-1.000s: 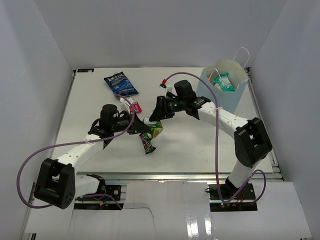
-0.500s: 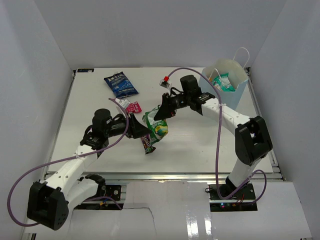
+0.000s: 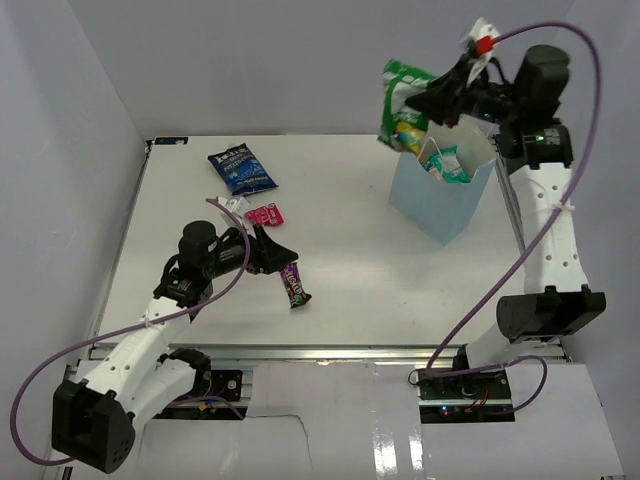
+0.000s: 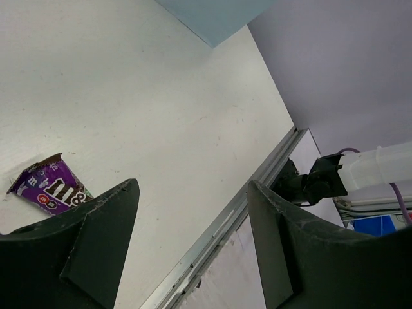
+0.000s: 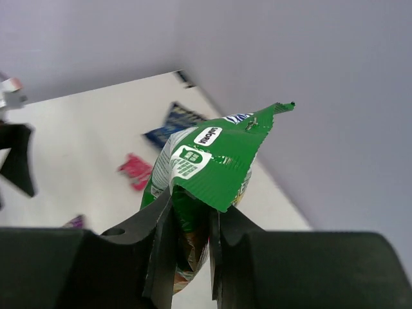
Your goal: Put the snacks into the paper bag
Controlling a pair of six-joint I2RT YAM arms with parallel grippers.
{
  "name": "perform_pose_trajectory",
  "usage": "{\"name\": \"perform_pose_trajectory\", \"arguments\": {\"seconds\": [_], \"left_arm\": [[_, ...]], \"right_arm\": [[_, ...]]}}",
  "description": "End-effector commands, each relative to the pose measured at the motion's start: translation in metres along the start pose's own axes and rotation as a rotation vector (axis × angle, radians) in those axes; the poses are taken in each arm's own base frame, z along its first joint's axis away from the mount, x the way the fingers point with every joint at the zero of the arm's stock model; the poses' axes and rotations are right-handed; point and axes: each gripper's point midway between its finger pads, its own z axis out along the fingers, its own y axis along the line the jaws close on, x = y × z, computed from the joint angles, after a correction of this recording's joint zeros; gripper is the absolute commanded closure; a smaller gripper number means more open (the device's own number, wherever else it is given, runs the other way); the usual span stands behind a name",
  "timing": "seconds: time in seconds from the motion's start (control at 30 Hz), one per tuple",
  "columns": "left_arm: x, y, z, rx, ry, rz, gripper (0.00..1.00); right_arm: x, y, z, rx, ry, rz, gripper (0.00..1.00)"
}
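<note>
The right arm (image 3: 545,220) stands tall from its base at the table's 5 o'clock corner. Its forearm rises almost straight up and the wrist bends over toward 9 o'clock. The right gripper (image 3: 432,100) is high in the air, its jaws drawn narrow and pinching the green packet (image 3: 402,100). The packet sticks out past the fingertips with its green end standing up. In the overhead view it sits just to the 10 o'clock side of the paper bag's (image 3: 440,200) mouth, clear of the bag.

The light-blue bag stands upright at the table's 2 o'clock area with a teal packet (image 3: 447,165) showing inside its open top.

The left arm (image 3: 150,320) lies low, stretched from its base at 7 o'clock toward the middle of the table (image 3: 380,270). Its wrist is level and points toward 3 o'clock. The left gripper (image 3: 275,252) has its jaws spread wide with nothing between them. The purple candy bar (image 3: 294,284) lies flat on the table just at the gripper's 5 o'clock. In the wrist view it lies beside one finger and outside the gap.

The pink packet (image 3: 265,214) lies just at 12 o'clock of the left gripper. The dark blue bag (image 3: 241,168) lies farther off toward 11 o'clock, near the far edge.
</note>
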Motion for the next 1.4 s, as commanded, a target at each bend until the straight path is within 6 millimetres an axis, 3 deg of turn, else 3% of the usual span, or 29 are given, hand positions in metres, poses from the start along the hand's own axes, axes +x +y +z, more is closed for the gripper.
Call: {"name": "perform_pose_trajectory", "arguments": {"seconds": [0.0, 0.1, 0.2, 0.27, 0.4, 0.43, 0.57, 0.73, 0.83, 0.93, 1.07, 1.13, 1.23, 1.37], "left_arm": [[-0.005, 0.005, 0.004, -0.01, -0.031, 0.007, 0.22], [-0.004, 0.006, 0.006, -0.01, -0.023, 0.012, 0.22], [-0.002, 0.01, 0.008, -0.02, -0.011, 0.011, 0.22], [-0.002, 0.012, 0.009, -0.028, -0.009, 0.008, 0.22], [0.003, 0.016, 0.008, -0.04, -0.006, 0.003, 0.22], [0.004, 0.017, 0.008, -0.043, -0.006, 0.0, 0.22], [0.005, 0.018, 0.008, -0.046, -0.007, -0.004, 0.22], [0.006, 0.021, 0.011, -0.047, 0.003, -0.007, 0.22], [0.008, 0.024, 0.013, -0.054, 0.016, -0.015, 0.22], [0.011, 0.031, 0.014, -0.081, 0.024, -0.032, 0.21], [0.018, 0.049, 0.016, -0.178, 0.041, -0.097, 0.21], [0.02, 0.06, 0.017, -0.233, 0.048, -0.124, 0.21], [0.023, 0.069, 0.019, -0.272, 0.057, -0.145, 0.21], [0.027, 0.072, 0.02, -0.28, 0.075, -0.158, 0.21]], "right_arm": [[-0.053, -0.051, -0.049, 0.264, -0.064, -0.144, 0.92], [-0.045, -0.092, -0.077, 0.406, -0.039, -0.157, 0.92], [-0.022, -0.117, -0.09, 0.481, 0.012, -0.16, 0.92], [0.007, -0.129, -0.092, 0.502, 0.076, -0.168, 0.92], [0.059, -0.136, -0.09, 0.476, 0.176, -0.142, 0.92], [0.08, -0.137, -0.089, 0.466, 0.21, -0.129, 0.91], [0.129, -0.125, -0.081, 0.367, 0.261, -0.05, 0.9], [0.185, -0.074, -0.056, 0.077, 0.316, 0.112, 0.86], [0.205, -0.072, -0.056, 0.063, 0.366, 0.133, 0.83], [0.225, -0.08, -0.062, 0.109, 0.435, 0.163, 0.65], [0.218, -0.091, -0.069, 0.155, 0.474, 0.131, 0.34], [0.197, -0.1, -0.072, 0.193, 0.46, 0.083, 0.27], [0.167, -0.109, -0.074, 0.23, 0.436, 0.021, 0.23], [0.149, -0.106, -0.074, 0.226, 0.412, 0.002, 0.23]]}}
